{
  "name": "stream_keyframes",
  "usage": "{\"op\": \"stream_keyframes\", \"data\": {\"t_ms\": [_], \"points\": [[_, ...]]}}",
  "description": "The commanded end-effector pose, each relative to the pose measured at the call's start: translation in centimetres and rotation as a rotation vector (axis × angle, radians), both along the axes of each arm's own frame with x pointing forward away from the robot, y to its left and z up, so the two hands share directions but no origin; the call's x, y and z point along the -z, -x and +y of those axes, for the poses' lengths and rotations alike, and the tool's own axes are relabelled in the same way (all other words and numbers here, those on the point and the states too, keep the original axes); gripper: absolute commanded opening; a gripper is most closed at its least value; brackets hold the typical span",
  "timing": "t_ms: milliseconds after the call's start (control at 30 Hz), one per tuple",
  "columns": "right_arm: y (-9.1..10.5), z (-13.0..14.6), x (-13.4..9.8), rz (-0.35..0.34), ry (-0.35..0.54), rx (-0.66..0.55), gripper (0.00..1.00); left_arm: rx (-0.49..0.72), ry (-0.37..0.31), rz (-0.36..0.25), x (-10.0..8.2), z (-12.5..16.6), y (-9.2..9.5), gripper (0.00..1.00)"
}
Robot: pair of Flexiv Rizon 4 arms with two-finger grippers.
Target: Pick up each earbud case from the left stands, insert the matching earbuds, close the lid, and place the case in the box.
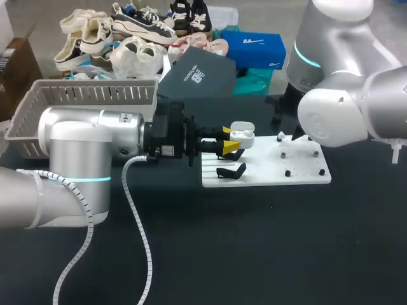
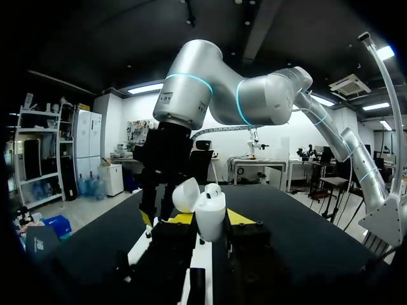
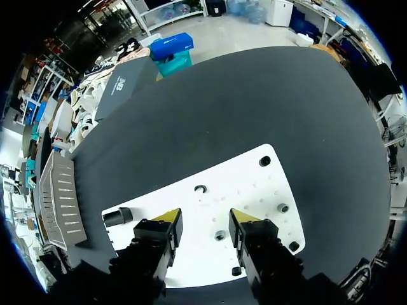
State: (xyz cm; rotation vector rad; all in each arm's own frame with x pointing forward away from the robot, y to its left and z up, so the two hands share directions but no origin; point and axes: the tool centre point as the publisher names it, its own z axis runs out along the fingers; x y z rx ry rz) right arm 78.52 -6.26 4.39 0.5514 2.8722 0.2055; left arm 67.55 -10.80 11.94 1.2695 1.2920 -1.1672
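over the left end of the white board (image 1: 267,171), the left gripper (image 1: 230,140) pinches the white earbud case (image 1: 243,135) between its yellow tips, with the case's lid flipped open. a black stand (image 1: 231,171) sits on the board just beside it. the right gripper (image 3: 206,223) hangs above the board's other end, jaws spread apart. a grey basket (image 1: 82,95) stands at the table's left

Black table (image 1: 267,254): white stand board (image 1: 267,173) centre, grey basket (image 1: 89,94) left rear.
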Motion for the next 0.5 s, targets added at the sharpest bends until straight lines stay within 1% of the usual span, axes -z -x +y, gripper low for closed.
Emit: {"op": "stream_keyframes", "data": {"t_ms": [33, 167, 233, 500], "points": [[-0.01, 0.10, 0.44, -0.001, -0.001, 0.001, 0.44, -0.002, 0.002, -0.001, 0.07, -0.05, 0.00, 0.00], [-0.16, 0.15, 0.59, 0.000, -0.004, 0.003, 0.42, -0.002, 0.002, -0.001, 0.07, -0.05, 0.00, 0.00], [-0.27, 0.23, 0.61, -0.001, -0.008, 0.003, 0.38, -0.002, 0.002, -0.001, 0.07, -0.05, 0.00, 0.00], [-0.56, 0.50, 0.88, -0.005, -0.013, 0.003, 0.37, -0.002, 0.002, -0.001, 0.07, -0.05, 0.00, 0.00]]}}
